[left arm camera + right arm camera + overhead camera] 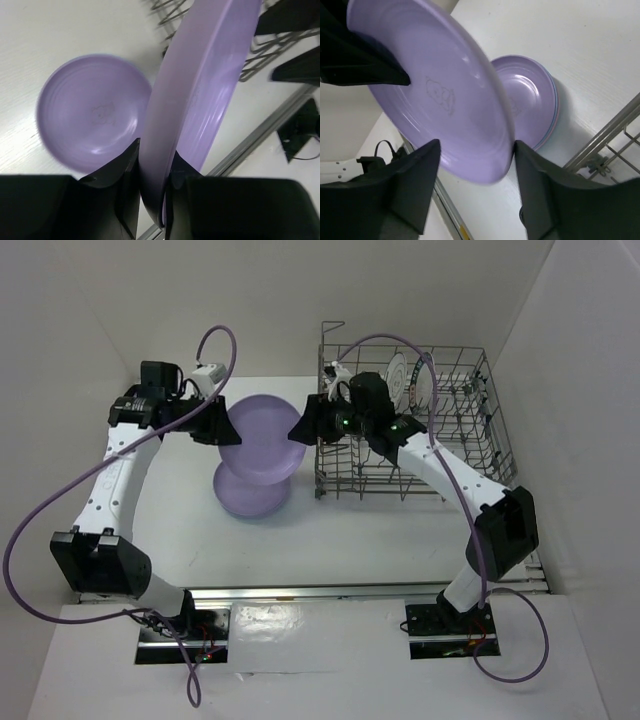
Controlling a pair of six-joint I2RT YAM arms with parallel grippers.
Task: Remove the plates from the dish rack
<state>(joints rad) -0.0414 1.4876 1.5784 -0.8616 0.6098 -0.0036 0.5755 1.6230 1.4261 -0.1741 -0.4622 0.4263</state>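
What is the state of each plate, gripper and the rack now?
Round lilac plate: lifted, between both grippers.
Left gripper: shut on its rim.
Right gripper: open around its rim.
Lilac-topped plate stack: flat on table.
Grey wire dish rack: holds an upright white patterned plate.

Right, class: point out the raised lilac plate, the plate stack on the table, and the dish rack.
raised lilac plate [262, 433]: top external view, middle of its face.
plate stack [250, 502]: top external view, top plate's near part.
dish rack [496, 430]: top external view, right wire wall.
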